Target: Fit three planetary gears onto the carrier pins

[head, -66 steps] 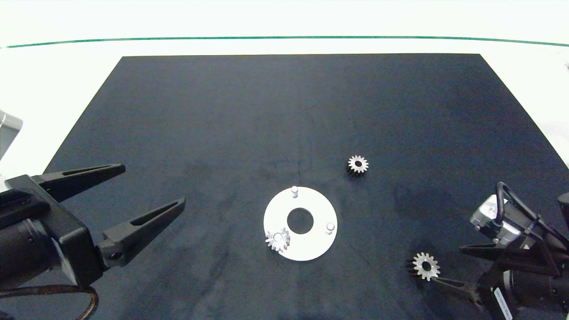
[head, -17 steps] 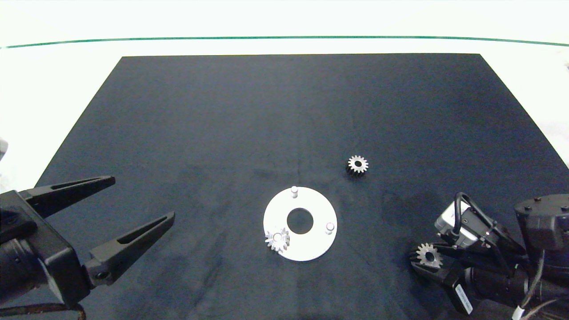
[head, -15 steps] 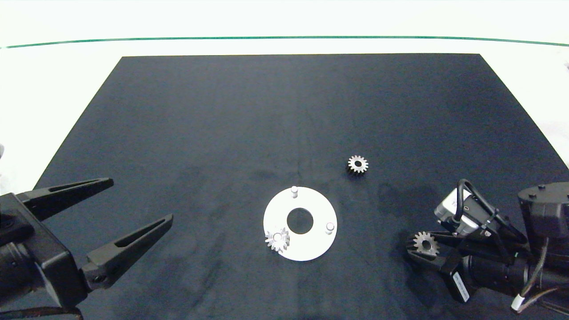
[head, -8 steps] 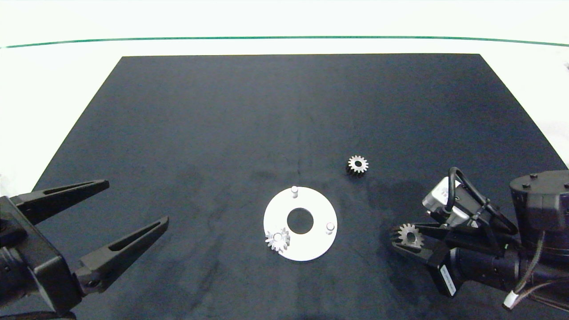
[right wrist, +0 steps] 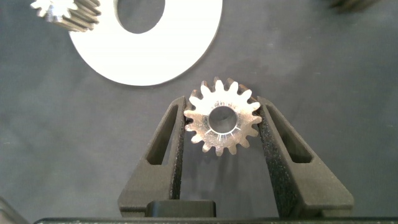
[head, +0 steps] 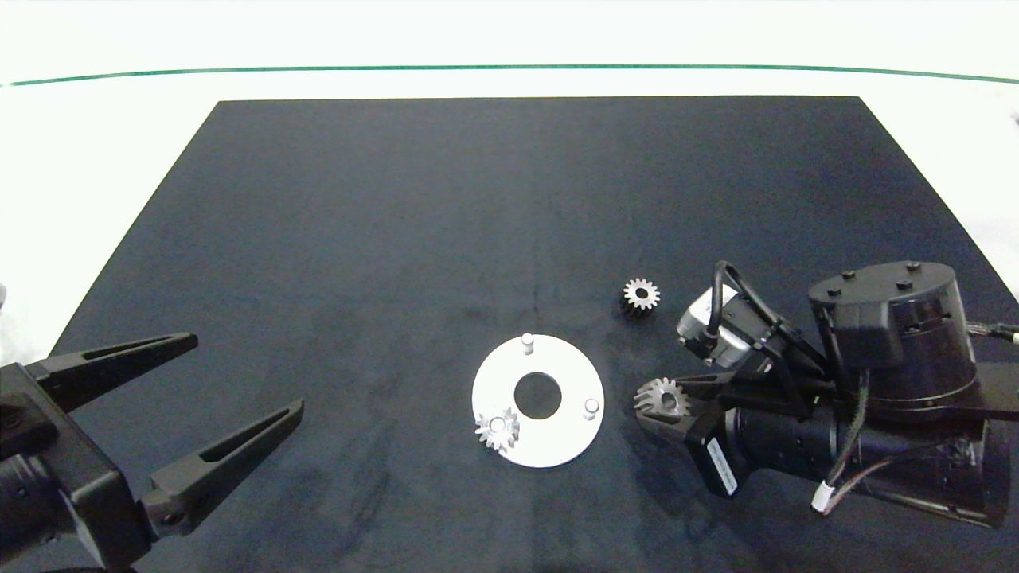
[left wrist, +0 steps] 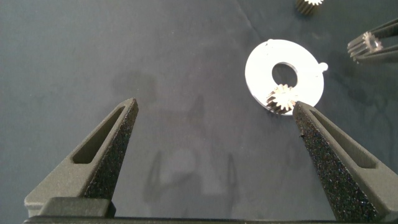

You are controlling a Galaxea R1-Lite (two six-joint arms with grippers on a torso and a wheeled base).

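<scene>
The white carrier disc (head: 557,442) lies on the dark mat with three pins. One planetary gear (head: 497,430) sits on its near-left pin; the far pin (head: 526,341) and the right pin (head: 591,408) are bare. My right gripper (head: 662,399) is shut on a second gear (right wrist: 222,117), held above the mat just right of the disc's edge (right wrist: 155,71). A third gear (head: 640,295) lies loose on the mat beyond it. My left gripper (head: 243,378) is open at the near left, holding nothing; its wrist view shows the disc (left wrist: 256,68) and mounted gear (left wrist: 283,99) ahead.
The dark mat (head: 398,207) covers most of the white table (head: 95,135). A green line (head: 509,68) runs across the far side. The right arm's bulky wrist (head: 884,398) hangs over the mat's near right.
The right gripper closed on the near-right gear, lifted it and carried it left toward the disc. The left gripper drew back slightly toward the near left, still open.
</scene>
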